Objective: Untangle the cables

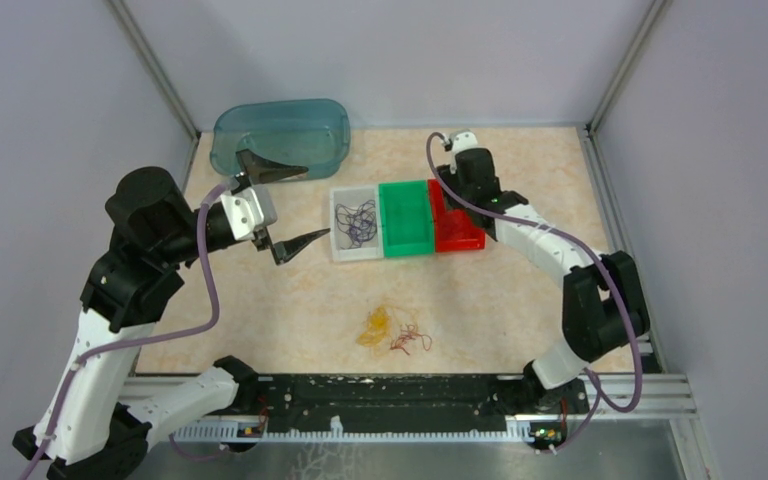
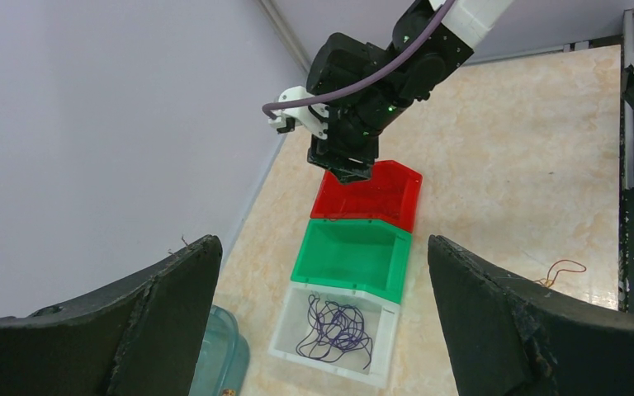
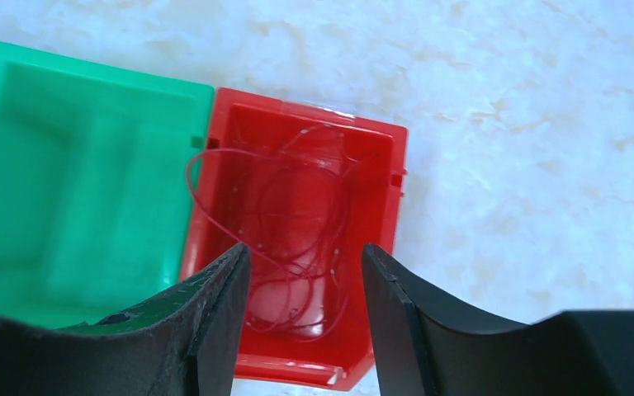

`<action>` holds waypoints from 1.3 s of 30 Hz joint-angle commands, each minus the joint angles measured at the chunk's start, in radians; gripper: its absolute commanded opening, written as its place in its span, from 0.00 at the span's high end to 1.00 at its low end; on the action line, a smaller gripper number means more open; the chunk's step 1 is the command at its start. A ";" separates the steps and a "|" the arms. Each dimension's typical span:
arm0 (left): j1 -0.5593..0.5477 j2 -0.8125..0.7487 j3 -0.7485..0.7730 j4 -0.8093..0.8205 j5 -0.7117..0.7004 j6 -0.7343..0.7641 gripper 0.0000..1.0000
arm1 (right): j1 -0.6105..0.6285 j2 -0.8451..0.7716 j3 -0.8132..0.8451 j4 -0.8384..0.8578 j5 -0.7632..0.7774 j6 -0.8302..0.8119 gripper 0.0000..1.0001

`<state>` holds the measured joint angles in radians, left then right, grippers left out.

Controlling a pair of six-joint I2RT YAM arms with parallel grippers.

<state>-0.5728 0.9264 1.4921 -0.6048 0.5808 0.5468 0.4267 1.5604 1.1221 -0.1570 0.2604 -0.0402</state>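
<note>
My right hand hangs open over the red bin — red cable lies inside. Next comes the cable loop sticking out over the red bin's edge by the green bin.

Beige marbled table. Far left corner: translucent teal tub. Mid-table, a touching row: white bin, green bin, red bin. Near front centre, bare on the surface: yellow-orange cable clump, with reddish cable clump just beside it.

Cables lie in the left bin and the right bin, more loose on the table before them
</note>
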 commanded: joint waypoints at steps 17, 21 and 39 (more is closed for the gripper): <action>-0.002 -0.004 -0.006 0.017 0.004 0.006 0.00 | -0.011 0.290 0.214 0.138 -0.138 0.137 0.64; -0.002 -0.005 -0.011 0.017 0.001 0.008 0.00 | -0.017 0.283 0.183 0.158 -0.107 0.154 0.78; -0.001 -0.007 -0.014 0.029 0.004 0.003 0.00 | -0.068 0.263 0.037 0.216 -0.126 0.210 1.00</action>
<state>-0.5728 0.9268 1.4803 -0.6041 0.5800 0.5507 0.3634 1.8526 1.1770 -0.0032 0.1440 0.1482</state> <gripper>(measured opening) 0.998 0.006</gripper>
